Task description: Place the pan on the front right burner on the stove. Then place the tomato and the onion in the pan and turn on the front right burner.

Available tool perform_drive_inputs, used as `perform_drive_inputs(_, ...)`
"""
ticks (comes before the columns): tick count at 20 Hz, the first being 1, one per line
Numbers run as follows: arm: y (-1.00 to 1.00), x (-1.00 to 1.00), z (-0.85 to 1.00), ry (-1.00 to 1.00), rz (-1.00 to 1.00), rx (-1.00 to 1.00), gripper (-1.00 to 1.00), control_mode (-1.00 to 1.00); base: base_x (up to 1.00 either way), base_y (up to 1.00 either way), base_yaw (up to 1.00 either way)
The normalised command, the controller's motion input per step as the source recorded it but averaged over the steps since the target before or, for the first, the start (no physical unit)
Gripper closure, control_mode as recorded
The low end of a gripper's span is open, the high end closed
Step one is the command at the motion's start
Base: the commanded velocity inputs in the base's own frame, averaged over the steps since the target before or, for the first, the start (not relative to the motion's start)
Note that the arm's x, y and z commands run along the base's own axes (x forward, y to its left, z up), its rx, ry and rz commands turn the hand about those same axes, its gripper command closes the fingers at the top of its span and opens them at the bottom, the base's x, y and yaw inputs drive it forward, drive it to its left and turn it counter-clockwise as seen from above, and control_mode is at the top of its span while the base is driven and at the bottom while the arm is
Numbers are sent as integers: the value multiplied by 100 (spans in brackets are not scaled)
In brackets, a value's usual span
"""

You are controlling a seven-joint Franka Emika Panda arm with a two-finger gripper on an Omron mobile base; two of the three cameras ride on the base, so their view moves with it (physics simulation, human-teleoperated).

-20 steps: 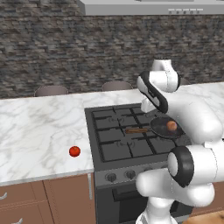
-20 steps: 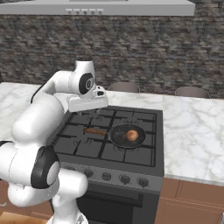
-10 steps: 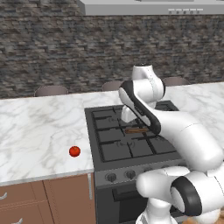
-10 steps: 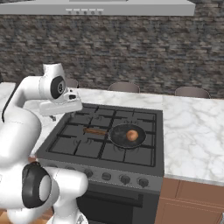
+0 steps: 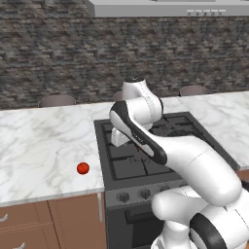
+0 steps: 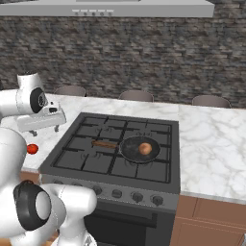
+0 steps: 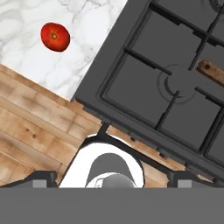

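The black pan (image 6: 136,153) rests on the front right burner (image 6: 157,166) of the stove (image 6: 72,158), its wooden handle (image 6: 104,143) pointing left. The brownish onion (image 6: 145,148) lies inside the pan. The red tomato (image 5: 82,168) sits on the marble counter left of the stove, also seen as tomato (image 6: 32,149) and tomato (image 7: 55,36). My gripper (image 6: 44,130) hangs open and empty above the stove's left edge, to the right of the tomato and well above it. In the hand view the gripper (image 7: 113,179) looks down on the stove's front left grate (image 7: 175,85), with the handle's tip (image 7: 212,73) at the right.
Marble counter (image 5: 39,146) runs left of the stove, and more counter (image 6: 211,144) lies right of it. Knobs (image 6: 116,193) line the grey front panel. Stool backs (image 6: 136,95) stand behind the counter. A range hood (image 6: 110,7) hangs overhead. My own arm (image 5: 160,146) covers much of the stove in the left base view.
The arm has swung left, from above the pan to the stove's left edge near the tomato. The gripper stayed open. The pan, the onion and the tomato have not moved.
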Motion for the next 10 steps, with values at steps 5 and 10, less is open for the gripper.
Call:
perform_drive_inputs(5, 64, -3, 0, 0, 3, 0, -100, -100, 0, 0, 0)
perform_drive_inputs(10, 46, 0, -3, 0, 4, 0, -100, -100, 0, 0, 0)
